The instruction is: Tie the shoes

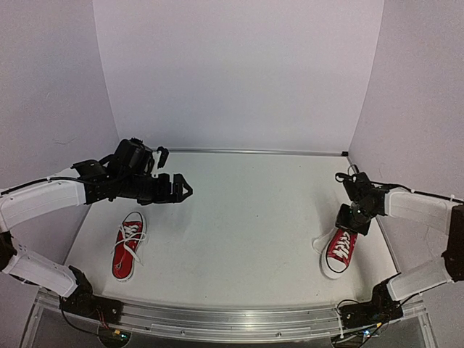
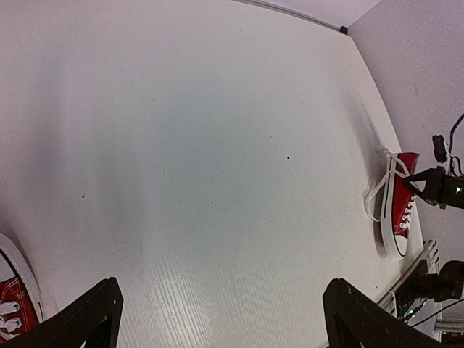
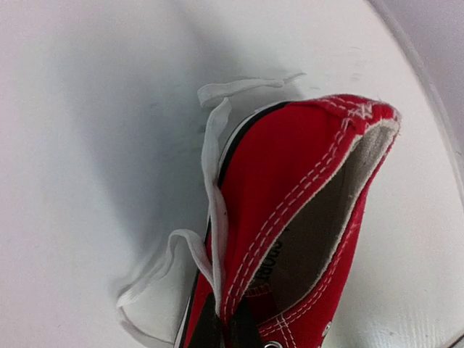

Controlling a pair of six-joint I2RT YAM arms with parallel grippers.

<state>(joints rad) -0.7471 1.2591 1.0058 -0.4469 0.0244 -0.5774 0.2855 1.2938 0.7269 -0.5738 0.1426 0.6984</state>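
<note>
Two red canvas shoes with white laces lie on the white table. The left shoe (image 1: 128,245) rests at the front left with its laces loose, and its toe shows in the left wrist view (image 2: 11,304). My left gripper (image 1: 181,188) (image 2: 223,284) hangs open above bare table, behind and to the right of that shoe, with nothing between its fingers (image 2: 94,319). The right shoe (image 1: 339,250) (image 2: 402,206) (image 3: 304,203) lies at the front right. My right gripper (image 1: 351,221) (image 3: 228,326) is shut on the left side of its collar, with a white lace (image 3: 214,181) pinched alongside.
White walls close in the table on the left, back and right. A metal rail (image 1: 232,319) runs along the near edge between the two arm bases. The right shoe's lace ends (image 3: 156,272) trail loose on the table to its left.
</note>
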